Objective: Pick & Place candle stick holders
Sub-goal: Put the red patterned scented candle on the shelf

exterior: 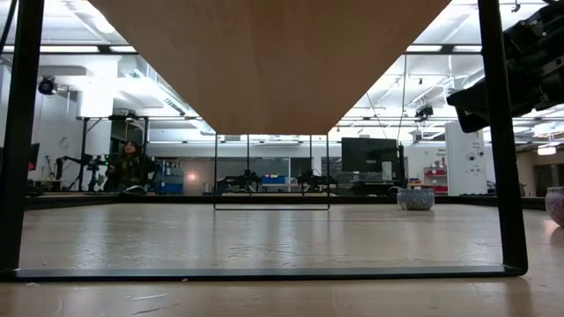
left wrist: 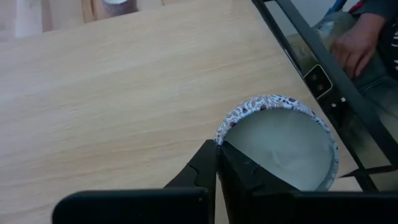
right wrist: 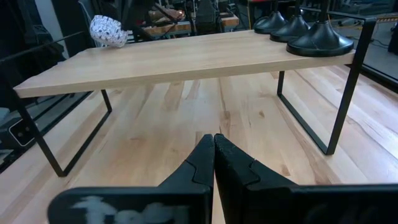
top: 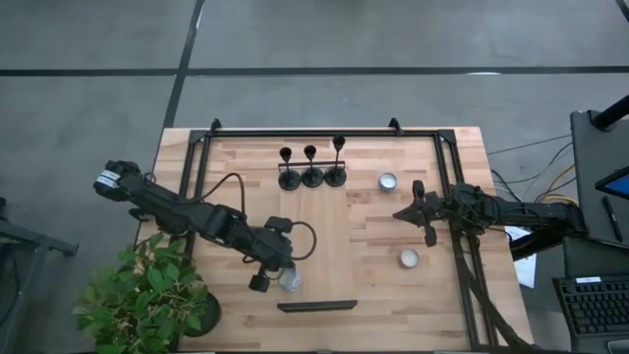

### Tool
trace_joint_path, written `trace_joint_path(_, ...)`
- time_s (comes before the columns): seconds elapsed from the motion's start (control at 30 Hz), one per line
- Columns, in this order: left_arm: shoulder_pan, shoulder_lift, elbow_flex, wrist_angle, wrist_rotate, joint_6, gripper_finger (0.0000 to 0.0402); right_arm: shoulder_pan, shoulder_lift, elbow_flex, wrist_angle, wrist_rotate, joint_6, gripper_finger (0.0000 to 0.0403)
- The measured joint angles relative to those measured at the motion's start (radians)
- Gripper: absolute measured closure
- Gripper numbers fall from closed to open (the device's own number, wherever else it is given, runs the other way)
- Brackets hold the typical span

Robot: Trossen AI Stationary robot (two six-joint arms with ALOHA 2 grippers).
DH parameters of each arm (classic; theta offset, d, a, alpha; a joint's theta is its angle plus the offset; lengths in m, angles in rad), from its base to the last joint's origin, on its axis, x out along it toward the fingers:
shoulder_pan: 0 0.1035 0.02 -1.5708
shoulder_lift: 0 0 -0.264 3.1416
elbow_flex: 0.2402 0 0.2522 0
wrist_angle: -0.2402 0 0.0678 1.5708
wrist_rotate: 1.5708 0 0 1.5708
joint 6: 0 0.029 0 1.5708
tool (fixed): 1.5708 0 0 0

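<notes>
Candle stick holders: three, black, in a tight row at the far middle of the desk, upright on what the right wrist view shows to be a raised wooden shelf.

High view: left end effector raised over the near middle of the desk, at a small patterned bowl; right end effector over the right side, well apart from the holders. Two tealights lie on the right half, one just right of the holders, one nearer the front.

Low view: underside of the shelf and its black legs; holders not visible.

Left wrist view: fingers pressed together, tips at the bowl's rim, apparently pinching it. A person's hand shows beyond the desk edge.

Right wrist view: fingers closed on nothing, aimed under the shelf; three holder bases on its corner.

Step, judged: no holder is grasped yet. Next move calls for the left arm to set the patterned bowl upright on the shelf and let go.
</notes>
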Motion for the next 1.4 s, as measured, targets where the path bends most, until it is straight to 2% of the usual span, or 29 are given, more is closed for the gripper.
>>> trace_joint_path(0.33,-0.002,0.0,0.0,0.021,0.031,-0.005,0.0372,0.0,0.0,0.0,0.0,0.0,0.0,0.0394)
trace_joint_path(0.5,-0.002,-0.002,0.0,0.041,0.075,-0.031,0.0372,0.0,0.0,0.0,0.0,0.0,0.0,0.0394)
trace_joint_path(0.73,-0.002,-0.023,0.0,0.062,0.077,-0.039,0.0372,0.0,0.0,0.0,0.0,0.0,0.0,0.0394)
trace_joint_path(0.93,-0.003,-0.06,0.0,-0.024,-0.092,-0.044,0.0387,0.0,0.0,0.0,0.0,0.0,0.0,0.0394)
trace_joint_path(1.03,-0.004,-0.064,-0.013,-0.051,-0.108,-0.071,0.0399,0.0,0.0,0.0,0.0,0.0,0.0,0.0394)
trace_joint_path(1.2,-0.011,-0.049,-0.013,-0.045,-0.069,-0.121,0.0396,0.0,0.0,0.0,0.0,0.0,0.0,0.0394)
trace_joint_path(1.4,-0.015,-0.024,-0.034,0.01,0.067,-0.172,0.0397,0.0,0.0,0.0,0.0,0.0,0.0,0.0394)
